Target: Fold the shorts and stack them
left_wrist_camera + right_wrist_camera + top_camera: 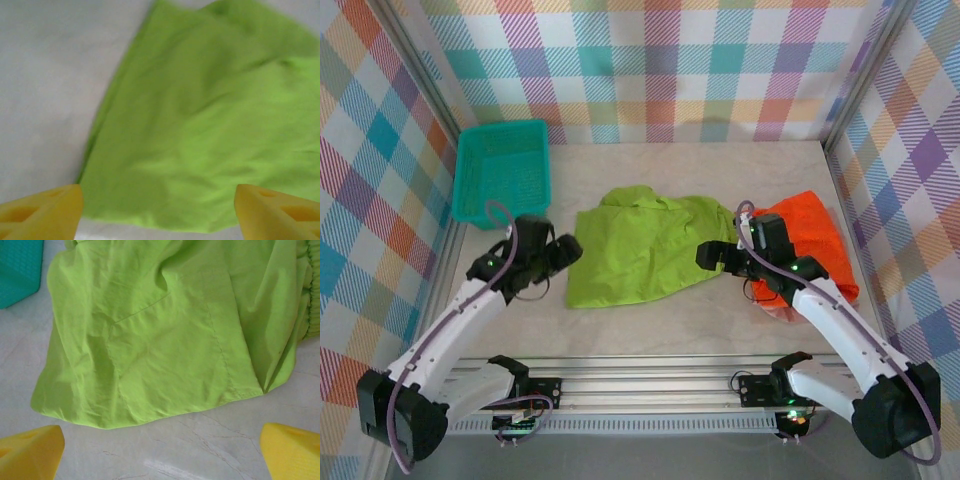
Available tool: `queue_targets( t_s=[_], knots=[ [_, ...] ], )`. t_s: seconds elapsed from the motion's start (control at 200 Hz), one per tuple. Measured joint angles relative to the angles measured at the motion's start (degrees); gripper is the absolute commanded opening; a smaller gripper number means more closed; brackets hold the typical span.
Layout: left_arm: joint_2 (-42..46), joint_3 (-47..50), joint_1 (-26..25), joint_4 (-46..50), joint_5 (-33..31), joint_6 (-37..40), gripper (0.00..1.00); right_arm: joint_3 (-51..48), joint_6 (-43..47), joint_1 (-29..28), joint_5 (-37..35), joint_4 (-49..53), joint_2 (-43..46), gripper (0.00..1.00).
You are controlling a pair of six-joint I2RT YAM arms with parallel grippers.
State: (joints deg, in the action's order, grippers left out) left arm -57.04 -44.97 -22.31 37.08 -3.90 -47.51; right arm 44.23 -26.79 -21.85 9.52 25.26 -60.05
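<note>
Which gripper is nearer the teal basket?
Left. The left gripper is close beside the basket, at the green shorts' left edge; the right gripper is at their right edge.

- Top view: bright, even light from overhead. The lime green shorts (pixel 645 250) cast only a thin, soft shadow along their near edge.
- A faint grey shadow patch lies on the back wall (pixel 710 128) beyond the shorts.
- Left wrist view: blurred. The shorts' folds are smeared, and the table (pixel 45 90) left of them looks washed pale.
- Right wrist view: sharp. The shorts' seams and creases read crisply under soft shading.
</note>
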Motion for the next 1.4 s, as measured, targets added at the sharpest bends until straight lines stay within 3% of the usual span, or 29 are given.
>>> queue_targets(
  t_s=[0.195,0.405,0.67,0.9,1.03,1.2,1.4],
  knots=[
    [-0.09,8.09,0.0,-0.63,1.09,-10.47,0.67,-0.7,-1.97,0.0,1.18,-1.79,-1.9,0.99],
    [-8.41,12.15,0.0,-6.82,4.37,-16.26,0.54,-0.85,-2.8,0.0,1.88,-2.6,-1.84,0.99],
    [-17.2,11.63,0.02,-11.06,7.5,-17.44,0.39,-1.44,-2.8,0.0,1.84,-2.54,-0.26,0.99],
    [-19.06,10.16,0.35,-7.28,7.13,-16.76,0.1,-1.51,-2.78,0.0,1.86,-2.51,-0.22,0.99],
    [-19.23,9.22,0.35,-6.82,7.08,-15.47,0.0,-1.51,-2.78,0.0,1.84,-2.51,-0.22,0.99],
    [-16.72,3.72,0.33,-8.2,6.6,-12.72,0.0,-1.51,-2.82,-0.02,0.9,-2.19,-0.22,1.0],
    [-6.51,-5.68,3.45,-3.67,4.35,-8.55,0.0,-1.51,-4.66,0.0,-1.57,-1.11,-0.59,0.97]
  ],
)
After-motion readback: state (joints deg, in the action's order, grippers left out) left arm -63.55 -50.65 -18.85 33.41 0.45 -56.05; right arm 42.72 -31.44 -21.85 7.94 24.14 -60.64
